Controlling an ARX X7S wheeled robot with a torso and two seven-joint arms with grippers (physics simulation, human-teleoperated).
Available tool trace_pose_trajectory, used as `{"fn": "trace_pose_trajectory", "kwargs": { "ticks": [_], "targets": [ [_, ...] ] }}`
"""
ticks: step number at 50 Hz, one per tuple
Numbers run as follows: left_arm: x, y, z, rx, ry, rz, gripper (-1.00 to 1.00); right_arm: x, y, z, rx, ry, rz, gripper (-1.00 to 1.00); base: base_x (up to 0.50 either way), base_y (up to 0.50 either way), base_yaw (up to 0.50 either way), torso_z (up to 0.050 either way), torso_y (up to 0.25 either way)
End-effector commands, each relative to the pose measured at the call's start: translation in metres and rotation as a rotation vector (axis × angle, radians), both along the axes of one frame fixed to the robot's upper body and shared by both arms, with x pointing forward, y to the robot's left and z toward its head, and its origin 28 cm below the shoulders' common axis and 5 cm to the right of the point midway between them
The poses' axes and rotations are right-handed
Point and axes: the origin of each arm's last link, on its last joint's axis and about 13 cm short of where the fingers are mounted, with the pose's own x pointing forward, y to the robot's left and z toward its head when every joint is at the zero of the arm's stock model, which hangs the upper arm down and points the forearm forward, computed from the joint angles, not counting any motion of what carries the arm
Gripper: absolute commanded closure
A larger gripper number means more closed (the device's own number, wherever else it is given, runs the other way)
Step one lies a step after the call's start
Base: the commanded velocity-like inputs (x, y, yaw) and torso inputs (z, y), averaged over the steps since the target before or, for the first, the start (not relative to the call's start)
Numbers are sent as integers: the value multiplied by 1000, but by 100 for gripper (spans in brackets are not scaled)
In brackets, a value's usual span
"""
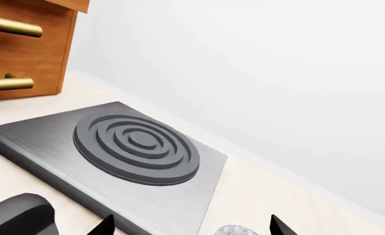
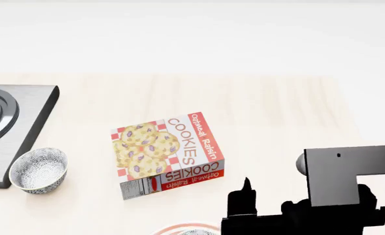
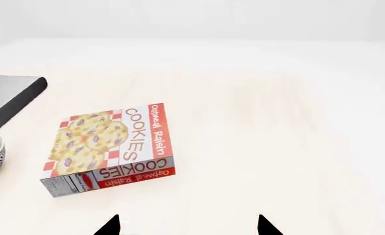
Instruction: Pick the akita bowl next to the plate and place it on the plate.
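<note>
**A:** Where do we stand with the akita bowl?

**B:** We see one patterned bowl (image 2: 39, 170) upright on the counter at the left, touching or just beside the near right corner of the hob (image 2: 10, 127) and well apart from the plate (image 2: 169, 228). Only a red arc of the plate's rim shows at the near edge. Inside that arc there is a grey patterned sliver (image 2: 195, 232), which we take to be a second bowl. We cannot tell whether it sits on the plate or just beside it.

**A:** And the grippers?

**B:** The left gripper (image 1: 192, 227) has its fingertips spread wide with nothing between them. The right gripper (image 3: 187, 226) is just as wide and has nothing in its grasp.

**A:** So what does this fit?

**B:** It fits either a bowl already resting on the plate or one waiting at its side. We would tilt the head down before judging. For any lift, we would come down over the bowl's rim with one finger inside and one outside, close gently, and raise it level. We would also keep clear of the cookie box (image 2: 169, 154) lying flat in the middle.

**A:** What's the count?

**B:** We count:
- one bowl for certain, and perhaps a second
- one plate
- one cookie box
- one hob with a single ringed burner
- one wooden cabinet (image 1: 22, 54) with two brass handles
</note>
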Motion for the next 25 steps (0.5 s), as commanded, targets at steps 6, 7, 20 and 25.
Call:
{"fn": "trace_pose_trajectory", "kwargs": {
  "ticks": [6,7,20,25],
  "targets": [
    [0,0,0,2,-1,-1,-100,-5,-2,-25,-50,-233,-150,-100,0,0,0,0,0],
    [0,0,0,2,-1,-1,-100,-5,-2,-26,-34,-244,-167,-100,0,0,0,0,0],
    [-1,-1,1,7,-2,2,-100,-22,-13,-48,-65,-366,-283,-100,0,0,0,0,0],
    [-1,0,-7,7,-2,1,-100,-22,-12,-55,-92,-398,-326,-100,0,0,0,0,0]
  ]
}}
